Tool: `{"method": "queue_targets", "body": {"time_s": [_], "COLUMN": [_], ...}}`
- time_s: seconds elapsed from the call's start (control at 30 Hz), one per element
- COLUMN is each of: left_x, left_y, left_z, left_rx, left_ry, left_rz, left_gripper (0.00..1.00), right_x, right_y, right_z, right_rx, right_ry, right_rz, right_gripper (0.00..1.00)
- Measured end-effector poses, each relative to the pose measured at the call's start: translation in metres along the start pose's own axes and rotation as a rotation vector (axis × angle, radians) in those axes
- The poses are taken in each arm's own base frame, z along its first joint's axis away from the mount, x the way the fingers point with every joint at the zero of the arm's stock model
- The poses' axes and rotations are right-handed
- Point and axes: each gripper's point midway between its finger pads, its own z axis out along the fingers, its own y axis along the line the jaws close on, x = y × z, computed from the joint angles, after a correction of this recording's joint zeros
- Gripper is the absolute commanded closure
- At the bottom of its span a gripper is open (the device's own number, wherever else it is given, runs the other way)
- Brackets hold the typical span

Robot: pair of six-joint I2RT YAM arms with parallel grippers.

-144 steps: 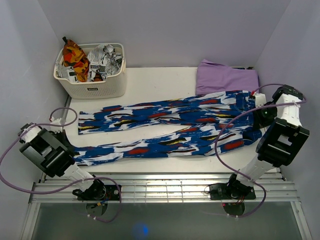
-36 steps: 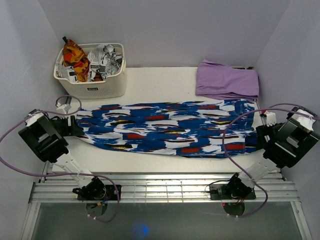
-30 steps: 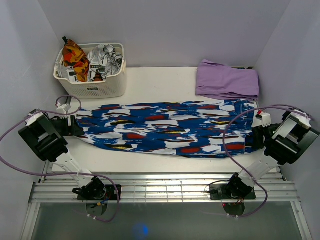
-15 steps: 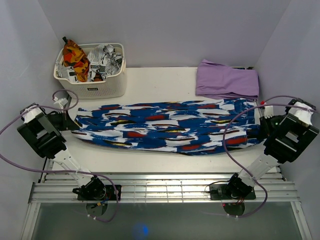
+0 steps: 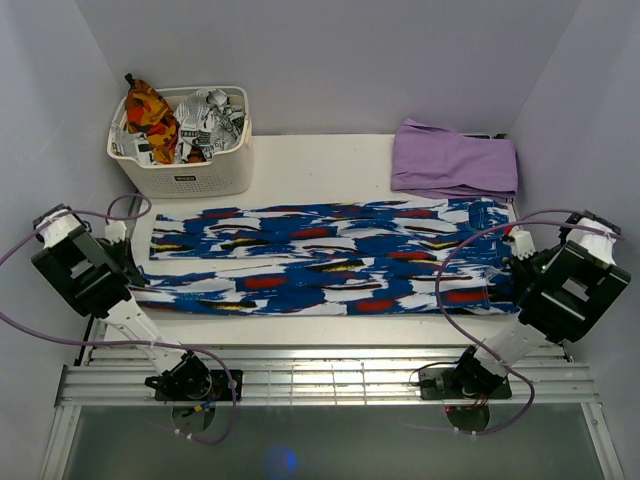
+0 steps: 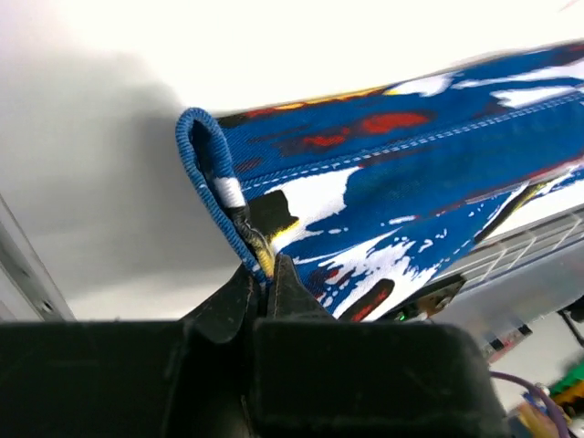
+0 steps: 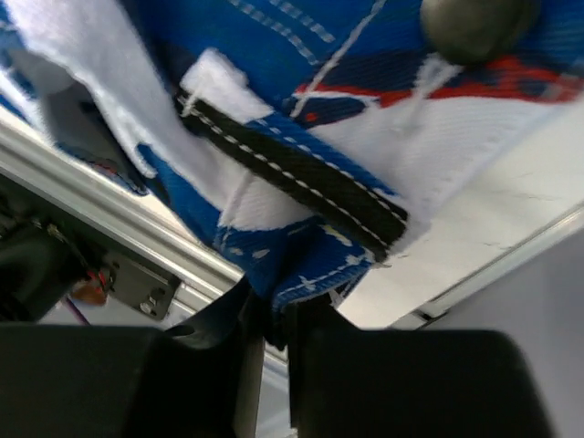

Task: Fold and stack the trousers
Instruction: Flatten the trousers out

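The trousers [image 5: 330, 258], bright blue with white, red, black and yellow streaks, lie spread lengthwise across the table, the two legs side by side with a gap between them. My left gripper [image 5: 128, 283] is shut on the leg-hem end at the left; in the left wrist view the hem [image 6: 228, 201] is pinched between my jaws. My right gripper [image 5: 518, 268] is shut on the waist end at the right; in the right wrist view the waistband [image 7: 310, 182] hangs from my closed jaws, with a button [image 7: 470, 26] above.
A white basket [image 5: 185, 175] of orange-red and black-and-white printed clothes stands at the back left. A lilac-purple garment [image 5: 455, 160] lies folded at the back right. A metal rail [image 5: 320, 375] runs along the near table edge.
The trousers are still spread with two separate legs, now straighter and closer together. In the last second both grippers pulled the near leg towards the near edge and stretched it straighter.
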Motion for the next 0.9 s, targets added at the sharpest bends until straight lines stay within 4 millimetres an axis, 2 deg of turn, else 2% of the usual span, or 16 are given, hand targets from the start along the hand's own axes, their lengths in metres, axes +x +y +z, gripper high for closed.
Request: {"method": "queue_targets", "body": {"time_s": [0.03,0.07,0.1,0.13,0.2,0.27,0.37,0.47,0.5,0.53,0.6,0.63,0.7,0.77,0.83,0.9], "left_x": [0.015,0.03,0.045,0.055,0.064,0.06,0.038,0.005,-0.006,-0.017,-0.04,-0.051,-0.068,-0.076,-0.071,-0.055], "left_y": [0.005,0.01,0.014,0.018,0.026,0.031,0.035,0.031,0.027,0.02,-0.003,-0.017,-0.045,-0.068,-0.081,-0.08], "left_z": [0.005,0.008,0.01,0.011,0.006,-0.001,-0.021,-0.037,-0.04,-0.041,-0.038,-0.032,-0.013,0.009,0.033,0.054], "left_rx": [-0.01,-0.018,-0.022,-0.025,-0.042,-0.066,-0.109,-0.146,-0.156,-0.163,-0.157,-0.143,-0.099,-0.052,-0.011,0.007], "left_ry": [0.027,0.059,0.088,0.106,0.112,0.086,0.004,-0.104,-0.139,-0.173,-0.23,-0.249,-0.262,-0.239,-0.194,-0.144], "left_rz": [-0.022,-0.041,-0.058,-0.066,-0.071,-0.055,-0.006,0.066,0.096,0.128,0.199,0.235,0.282,0.321,0.315,0.282], "left_gripper": [0.7,0.61,0.52,0.4,0.28,0.27,0.27,0.26,0.27,0.28,0.32,0.39,0.52,0.59,0.66,0.72], "right_x": [0.014,0.025,0.037,0.046,0.057,0.054,0.035,0.002,-0.012,-0.022,-0.041,-0.05,-0.064,-0.072,-0.069,-0.052], "right_y": [0.008,0.013,0.017,0.02,0.019,0.009,-0.015,-0.043,-0.05,-0.053,-0.047,-0.041,-0.027,-0.011,0.004,0.016], "right_z": [0.005,0.009,0.013,0.014,0.009,-0.002,-0.026,-0.056,-0.063,-0.065,-0.06,-0.054,-0.039,-0.018,0.006,0.028], "right_rx": [-0.003,0.0,0.012,0.018,0.037,0.084,0.168,0.267,0.292,0.303,0.29,0.269,0.226,0.177,0.126,0.08], "right_ry": [0.043,0.078,0.122,0.154,0.204,0.206,0.171,0.095,0.063,0.039,0.007,0.005,0.004,0.018,0.051,0.102], "right_rz": [-0.017,-0.034,-0.05,-0.063,-0.107,-0.135,-0.15,-0.155,-0.157,-0.158,-0.162,-0.173,-0.19,-0.213,-0.225,-0.211], "right_gripper": [0.61,0.46,0.18,0.04,0.1,0.1,0.03,0.24,0.34,0.39,0.48,0.5,0.55,0.57,0.59,0.62]}}
